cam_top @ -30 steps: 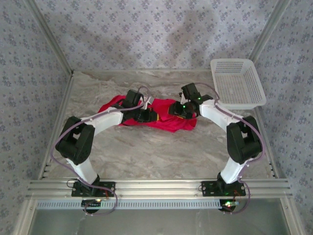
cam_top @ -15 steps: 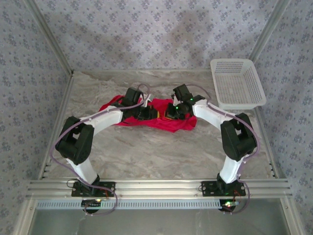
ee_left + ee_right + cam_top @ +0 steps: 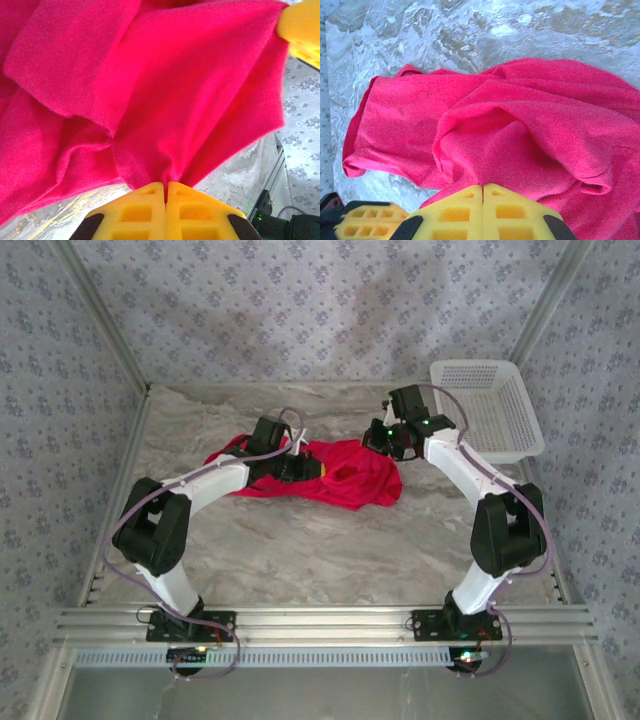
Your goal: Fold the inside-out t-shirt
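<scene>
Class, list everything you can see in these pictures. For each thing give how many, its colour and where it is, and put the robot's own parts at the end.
t-shirt: one, bright red, crumpled on the far middle of the table
basket: one, white mesh, at the table's far right corner
table: one, grey and tan marble pattern, beneath it all
backdrop: one, pale blue floral print, behind and at both sides
rail: one, silver metal, along the near edge
left arm: one, white and black, reaching from near left
right arm: one, white and black, reaching from near right
left tool: one, yellow fingers, shut on the t-shirt
right tool: one, yellow fingers, shut on the t-shirt
</scene>
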`<control>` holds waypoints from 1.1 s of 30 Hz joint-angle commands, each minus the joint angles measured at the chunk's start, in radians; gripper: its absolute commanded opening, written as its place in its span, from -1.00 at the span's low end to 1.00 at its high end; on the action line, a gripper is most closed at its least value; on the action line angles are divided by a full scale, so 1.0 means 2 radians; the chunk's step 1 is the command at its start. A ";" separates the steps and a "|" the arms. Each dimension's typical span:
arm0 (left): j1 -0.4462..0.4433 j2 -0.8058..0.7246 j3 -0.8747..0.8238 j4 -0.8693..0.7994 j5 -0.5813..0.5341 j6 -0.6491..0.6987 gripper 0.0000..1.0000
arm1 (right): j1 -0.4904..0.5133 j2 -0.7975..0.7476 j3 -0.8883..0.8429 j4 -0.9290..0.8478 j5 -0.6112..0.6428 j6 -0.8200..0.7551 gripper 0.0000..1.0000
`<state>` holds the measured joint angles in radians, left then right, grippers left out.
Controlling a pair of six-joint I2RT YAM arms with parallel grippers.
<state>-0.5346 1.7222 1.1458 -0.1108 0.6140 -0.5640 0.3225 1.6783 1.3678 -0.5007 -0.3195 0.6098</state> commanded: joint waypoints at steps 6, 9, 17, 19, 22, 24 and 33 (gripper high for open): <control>-0.006 0.005 0.024 0.013 0.010 -0.008 -1.00 | -0.017 0.043 0.065 -0.048 -0.013 -0.037 -0.18; -0.005 0.009 0.026 0.019 0.009 -0.012 -1.00 | -0.006 0.016 0.032 -0.046 0.001 -0.044 -0.05; -0.005 0.013 0.036 0.011 0.007 -0.010 -1.00 | 0.051 -0.046 -0.106 0.044 -0.001 -0.044 -0.20; -0.003 0.012 0.036 0.006 0.007 -0.009 -1.00 | 0.065 -0.034 -0.109 0.048 0.001 -0.050 -0.20; -0.002 0.007 0.033 0.003 0.005 -0.009 -1.00 | 0.077 -0.009 -0.095 0.041 0.025 -0.061 -0.01; -0.001 0.002 0.031 0.003 0.003 -0.009 -1.00 | 0.080 0.003 -0.092 0.039 0.058 -0.069 0.08; 0.000 -0.024 0.017 -0.007 -0.003 -0.003 -1.00 | 0.066 0.054 0.025 0.012 0.127 -0.091 -1.00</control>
<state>-0.5430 1.7306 1.1866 -0.1070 0.6121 -0.5858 0.4644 1.7828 1.3285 -0.4412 -0.1280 0.4633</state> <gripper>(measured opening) 0.041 0.056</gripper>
